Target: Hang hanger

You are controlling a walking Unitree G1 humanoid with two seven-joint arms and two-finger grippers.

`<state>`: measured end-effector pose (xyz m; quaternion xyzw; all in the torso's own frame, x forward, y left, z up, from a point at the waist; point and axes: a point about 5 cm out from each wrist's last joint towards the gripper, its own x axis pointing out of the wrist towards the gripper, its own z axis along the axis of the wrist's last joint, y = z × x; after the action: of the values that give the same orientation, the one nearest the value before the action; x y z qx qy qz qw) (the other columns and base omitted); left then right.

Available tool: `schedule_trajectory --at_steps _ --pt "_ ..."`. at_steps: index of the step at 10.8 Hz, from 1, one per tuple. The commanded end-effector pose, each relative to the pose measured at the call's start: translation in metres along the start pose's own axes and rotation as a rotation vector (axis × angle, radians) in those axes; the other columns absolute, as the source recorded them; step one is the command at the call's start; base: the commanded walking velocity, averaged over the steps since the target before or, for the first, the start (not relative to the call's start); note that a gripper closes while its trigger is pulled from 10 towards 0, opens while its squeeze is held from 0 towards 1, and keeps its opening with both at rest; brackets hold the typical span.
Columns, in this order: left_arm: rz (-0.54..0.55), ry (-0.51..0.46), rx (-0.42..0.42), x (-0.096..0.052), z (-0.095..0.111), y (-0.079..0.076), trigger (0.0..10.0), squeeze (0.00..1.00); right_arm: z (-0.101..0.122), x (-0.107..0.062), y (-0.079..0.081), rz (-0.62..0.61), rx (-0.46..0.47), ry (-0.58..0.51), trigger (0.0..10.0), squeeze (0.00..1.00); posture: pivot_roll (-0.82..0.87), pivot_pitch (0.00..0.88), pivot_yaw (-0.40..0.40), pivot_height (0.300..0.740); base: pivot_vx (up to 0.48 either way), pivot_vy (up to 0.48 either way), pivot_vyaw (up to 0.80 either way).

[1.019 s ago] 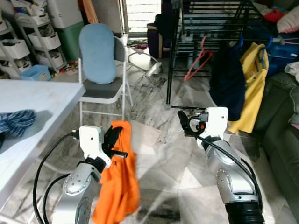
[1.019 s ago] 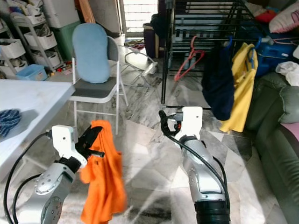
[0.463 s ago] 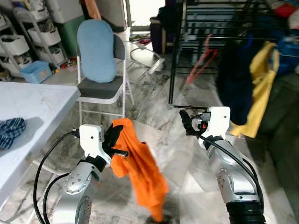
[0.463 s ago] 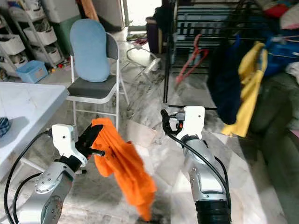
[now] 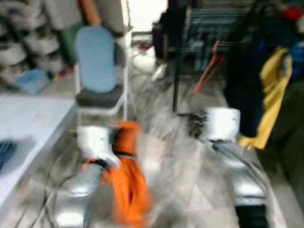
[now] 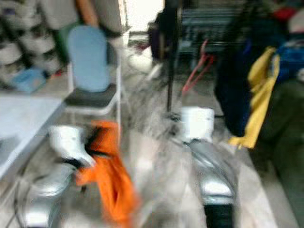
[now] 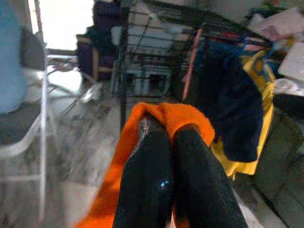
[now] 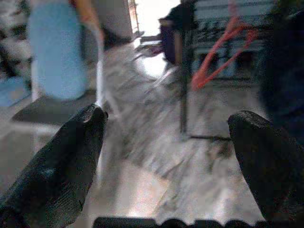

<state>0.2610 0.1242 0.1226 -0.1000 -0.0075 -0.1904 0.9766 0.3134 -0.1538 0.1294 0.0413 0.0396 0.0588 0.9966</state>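
Both head views are smeared, so only broad shapes read there. The left gripper (image 5: 118, 142) is raised in front of the robot with an orange garment (image 5: 127, 183) hanging down from it toward the marble floor (image 6: 156, 166). The left wrist view is sharper: its two black fingers (image 7: 147, 180) are pressed together with the orange cloth pinched between them and draped over their tips. Whether a hanger sits inside the cloth cannot be told. The right gripper (image 8: 166, 137) is held up at like height, and its wrist view shows its fingers spread wide with nothing between them.

Ahead stands a black drying rack (image 5: 178, 57) with a red hanger (image 5: 209, 66) dangling from it; beside that hang a dark garment (image 5: 242, 90) and a yellow garment (image 5: 270, 99). To the left, a white table (image 5: 33, 118) edges in near the left arm, with a folding chair (image 5: 99, 95) bearing a blue cushion (image 5: 96, 59) beyond it. Bare floor lies open between the chair and the rack.
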Motion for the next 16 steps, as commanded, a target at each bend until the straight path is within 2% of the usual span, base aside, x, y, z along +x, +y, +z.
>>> schedule_trajectory --at_steps 1,6,10,13,16 --pt "0.033 -0.03 0.03 -0.003 0.009 0.01 10.0 0.0 0.007 0.004 0.017 0.051 0.013 -0.026 10.0 0.0 -0.07 0.004 0.047 0.74 0.364 0.315 -0.53" --pt "0.043 -0.007 0.03 -0.005 0.0 0.01 10.0 0.0 0.009 0.002 0.013 0.042 0.003 -0.027 10.0 0.0 -0.07 0.006 0.038 0.74 0.37 0.304 -0.43" --pt "0.031 0.003 0.024 -0.005 -0.004 0.004 10.0 0.0 0.007 0.002 0.018 0.053 0.008 -0.021 10.0 0.0 -0.07 0.006 0.031 0.74 0.425 0.0 -0.45" --pt "0.022 0.007 0.031 -0.003 -0.005 0.001 10.0 0.0 0.008 0.004 0.019 0.059 0.01 -0.024 10.0 0.0 -0.07 0.001 0.035 0.74 0.445 0.0 0.0" --pt "0.044 0.021 0.038 -0.004 -0.006 0.004 10.0 0.0 0.009 0.006 0.021 0.058 0.021 -0.028 10.0 0.0 -0.06 0.013 0.037 0.74 0.477 0.0 0.0"
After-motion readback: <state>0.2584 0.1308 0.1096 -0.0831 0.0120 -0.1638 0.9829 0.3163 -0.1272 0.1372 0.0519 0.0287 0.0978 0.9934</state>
